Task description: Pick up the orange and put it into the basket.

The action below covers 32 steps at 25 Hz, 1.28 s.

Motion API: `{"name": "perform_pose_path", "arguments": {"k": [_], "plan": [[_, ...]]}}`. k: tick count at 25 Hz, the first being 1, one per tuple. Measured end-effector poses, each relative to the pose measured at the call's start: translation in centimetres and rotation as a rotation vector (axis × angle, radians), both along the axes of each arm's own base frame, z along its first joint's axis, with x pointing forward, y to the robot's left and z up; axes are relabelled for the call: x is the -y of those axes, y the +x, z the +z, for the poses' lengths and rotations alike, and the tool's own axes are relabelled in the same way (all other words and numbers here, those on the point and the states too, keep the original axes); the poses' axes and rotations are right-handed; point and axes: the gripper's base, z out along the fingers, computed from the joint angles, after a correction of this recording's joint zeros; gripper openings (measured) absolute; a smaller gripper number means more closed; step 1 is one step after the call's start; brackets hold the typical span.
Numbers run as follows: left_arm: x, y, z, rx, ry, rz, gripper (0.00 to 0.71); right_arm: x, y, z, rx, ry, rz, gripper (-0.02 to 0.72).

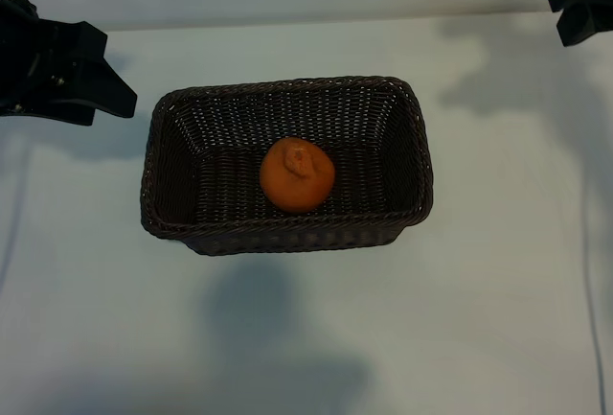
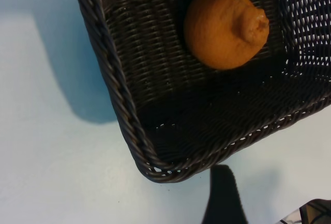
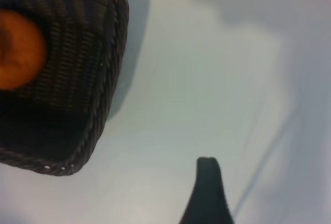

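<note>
The orange (image 1: pixel 297 174) lies on the floor of the dark woven basket (image 1: pixel 287 86), near its middle, knob upward. The left wrist view shows the orange (image 2: pixel 223 26) inside the basket (image 2: pixel 121 105). It also shows in the right wrist view (image 3: pixel 18 50), at the left edge. My left gripper (image 1: pixel 117 75) hangs open and empty, left of the basket and apart from it. One of its fingers (image 2: pixel 223 198) shows just outside the basket corner. My right gripper (image 1: pixel 560 14) stands open and empty at the far right, with one finger (image 3: pixel 208 193) over bare table.
The basket stands on a pale table (image 1: pixel 306 338). A thin shadow (image 1: pixel 589 242) runs along the right side of the table. Shadows of the arms fall on the surface in front of and beside the basket.
</note>
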Motion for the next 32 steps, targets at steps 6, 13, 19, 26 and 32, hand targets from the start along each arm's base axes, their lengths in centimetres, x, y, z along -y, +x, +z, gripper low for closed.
{"name": "perform_pose_path", "arguments": {"k": [6, 13, 19, 26, 32], "plan": [[0.00, 0.00, 0.00, 0.000, 0.000, 0.000, 0.525, 0.00, -0.06, -0.31, -0.012, -0.001, 0.000, 0.486], [0.00, 0.00, 0.00, 0.000, 0.000, 0.000, 0.525, 0.01, -0.05, -0.31, -0.012, -0.002, 0.000, 0.475], [0.00, 0.00, 0.00, 0.000, 0.000, 0.000, 0.525, 0.02, -0.06, -0.31, -0.013, -0.003, 0.000, 0.473], [0.00, 0.00, 0.00, 0.000, 0.000, 0.000, 0.525, 0.01, -0.06, -0.31, -0.013, -0.001, 0.001, 0.472], [0.00, 0.00, 0.00, 0.000, 0.000, 0.001, 0.525, 0.01, -0.06, -0.31, -0.013, -0.001, 0.001, 0.472]]}}
